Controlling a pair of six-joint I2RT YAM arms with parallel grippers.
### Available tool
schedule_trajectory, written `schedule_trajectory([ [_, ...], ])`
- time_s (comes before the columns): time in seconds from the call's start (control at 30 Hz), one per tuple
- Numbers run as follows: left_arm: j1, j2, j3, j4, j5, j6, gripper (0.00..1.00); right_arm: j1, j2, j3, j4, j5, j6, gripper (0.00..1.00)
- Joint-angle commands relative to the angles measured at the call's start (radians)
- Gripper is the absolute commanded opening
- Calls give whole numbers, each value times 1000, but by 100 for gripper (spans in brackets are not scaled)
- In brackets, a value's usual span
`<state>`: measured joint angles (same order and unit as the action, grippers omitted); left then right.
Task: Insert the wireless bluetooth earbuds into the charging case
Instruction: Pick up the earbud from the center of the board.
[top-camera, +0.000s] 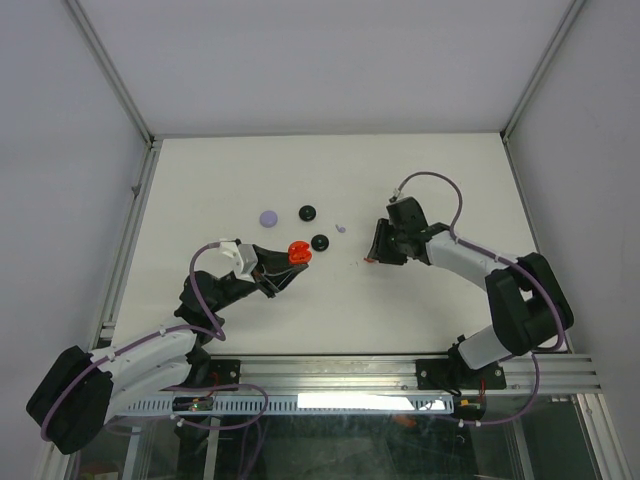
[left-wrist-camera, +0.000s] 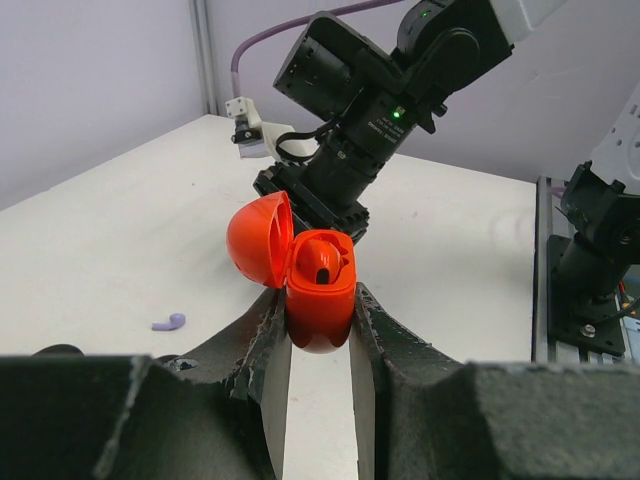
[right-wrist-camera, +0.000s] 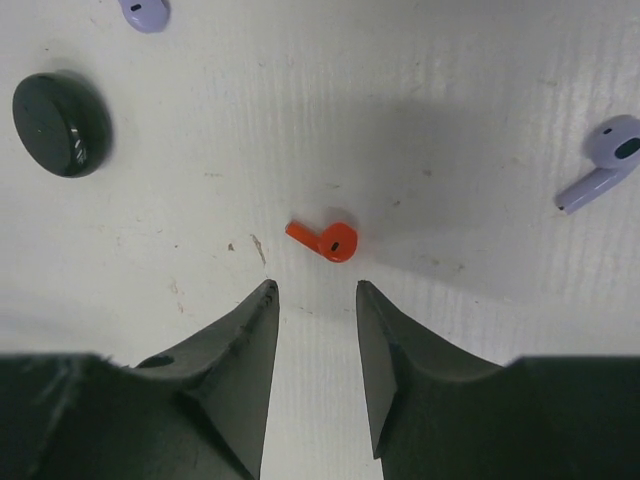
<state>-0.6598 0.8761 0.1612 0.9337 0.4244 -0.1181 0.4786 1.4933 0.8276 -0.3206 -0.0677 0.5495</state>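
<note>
Between the fingertips of the left gripper (left-wrist-camera: 316, 300) a red charging case (left-wrist-camera: 320, 318) is pinched by its lower half, one pad pressed against each side. The case is held upright, and its lid (left-wrist-camera: 258, 243) is swung open toward the left jaw. A seated earbud (left-wrist-camera: 322, 262), red with a dark tip, is seen inside the open well, just above the jaw tips. To the left of the left jaw and a little farther out, a lilac earbud (left-wrist-camera: 168, 322) lies on the white table (left-wrist-camera: 110, 230). Straight ahead of the jaws, beyond the case, the right arm (left-wrist-camera: 370, 110) is seen, with its wrist bent down toward the table.

The jaws of the right gripper (right-wrist-camera: 315, 287) are spread, with nothing held between them; bare table is seen in the gap. Just ahead of the fingertips, in line with the gap and slightly toward the right jaw, a loose red earbud (right-wrist-camera: 325, 239) lies flat on the table, apart from both jaws. Farther out and well off to the right of the right jaw, a second lilac earbud is seen. Farther out on the left jaw's side a black round case (right-wrist-camera: 60, 122) rests, and beyond it, at the far edge of that view, a lilac earbud (right-wrist-camera: 145, 12) is partly cut off.
</note>
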Motion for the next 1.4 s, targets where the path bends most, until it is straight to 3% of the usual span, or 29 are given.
schedule_trajectory([
  [0.0,0,-5,18,36,1,0,0,6,28,-4,87,-27,43,40],
  [0.6,-1,-22,24,12,-6,6,0,7,199,142,88,-25,-59,36],
  [0.77,-1,-32,26,-3,-7,6,0,16,237,209,13,-46,-114,34],
  [1.07,-1,-24,28,-1,-4,9,0,62,248,280,-166,49,-211,34],
  [1.37,-1,-23,26,-3,-3,6,0,108,308,325,-217,94,-237,32],
])
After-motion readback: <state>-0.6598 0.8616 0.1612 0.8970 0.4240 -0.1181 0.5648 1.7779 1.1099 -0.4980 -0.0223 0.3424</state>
